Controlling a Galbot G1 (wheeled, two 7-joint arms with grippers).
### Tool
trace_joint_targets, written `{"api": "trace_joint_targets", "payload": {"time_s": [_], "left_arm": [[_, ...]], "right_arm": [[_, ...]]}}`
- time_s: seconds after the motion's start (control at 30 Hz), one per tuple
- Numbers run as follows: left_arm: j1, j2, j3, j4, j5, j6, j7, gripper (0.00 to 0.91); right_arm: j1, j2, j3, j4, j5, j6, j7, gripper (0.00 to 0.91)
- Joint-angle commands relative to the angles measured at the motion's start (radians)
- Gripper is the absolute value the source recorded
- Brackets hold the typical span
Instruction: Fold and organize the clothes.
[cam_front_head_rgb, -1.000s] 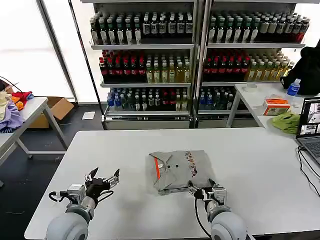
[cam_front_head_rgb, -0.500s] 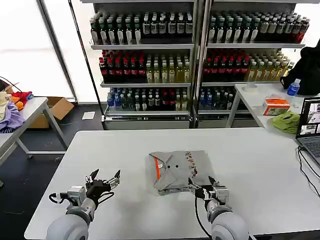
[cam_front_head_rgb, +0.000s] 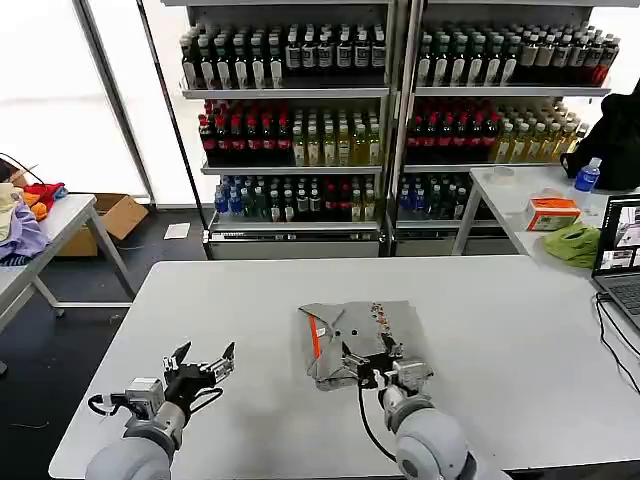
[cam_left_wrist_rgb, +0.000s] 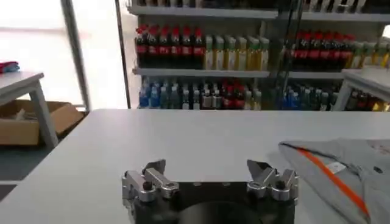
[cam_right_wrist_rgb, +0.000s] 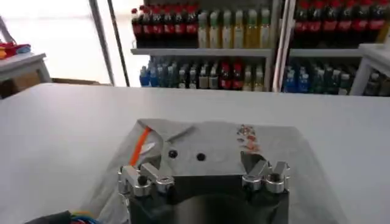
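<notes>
A folded light grey T-shirt (cam_front_head_rgb: 365, 328) lies at the middle of the white table (cam_front_head_rgb: 500, 360), with an orange-red inner collar on its left side and a small multicoloured print. My right gripper (cam_front_head_rgb: 372, 364) stands open over the shirt's near edge, its fingers spread wide with cloth beneath them. From the right wrist, the shirt (cam_right_wrist_rgb: 207, 143) spreads out just past that gripper (cam_right_wrist_rgb: 204, 171). My left gripper (cam_front_head_rgb: 202, 363) hovers open above bare table to the shirt's left. In the left wrist view, the left gripper (cam_left_wrist_rgb: 206, 173) holds nothing and the shirt (cam_left_wrist_rgb: 353, 173) lies off to one side.
A laptop (cam_front_head_rgb: 620, 255) sits at the table's right edge with a cable trailing. A side table behind holds a lime-green cloth (cam_front_head_rgb: 572, 243) and an orange box (cam_front_head_rgb: 552, 212). Bottle shelves (cam_front_head_rgb: 300, 130) stand at the back. Coloured fabrics (cam_front_head_rgb: 20, 225) lie on the left table.
My right gripper has swung left and forward, from the shirt's near right corner to the middle of its near edge. The left gripper has drifted slightly back and left.
</notes>
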Motion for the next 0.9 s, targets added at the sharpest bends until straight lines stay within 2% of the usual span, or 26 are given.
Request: {"api": "trace_joint_targets", "payload": {"time_s": [0.03,0.53,0.7,0.83,0.9], "left_arm": [[0.035,-0.006,-0.028,-0.032,0.002,0.002,0.001,0.907],[0.046,-0.009,-0.039,-0.036,0.002,0.001,0.004,0.907],[0.041,-0.015,-0.051,-0.04,0.003,-0.026,0.006,0.907],[0.023,-0.045,-0.064,-0.055,0.002,-0.12,0.022,0.907],[0.015,-0.068,-0.067,-0.058,0.002,-0.15,0.031,0.907]], "right_arm": [[0.064,0.041,-0.092,-0.114,-0.026,-0.001,-0.033,0.907],[0.039,0.058,-0.078,-0.142,-0.004,0.001,-0.026,0.907],[0.041,0.049,-0.017,-0.012,-0.09,0.002,-0.04,0.907],[0.023,0.016,0.062,0.07,-0.244,0.008,-0.058,0.907],[-0.021,0.005,0.169,0.116,-0.285,0.003,-0.057,0.907]]}}
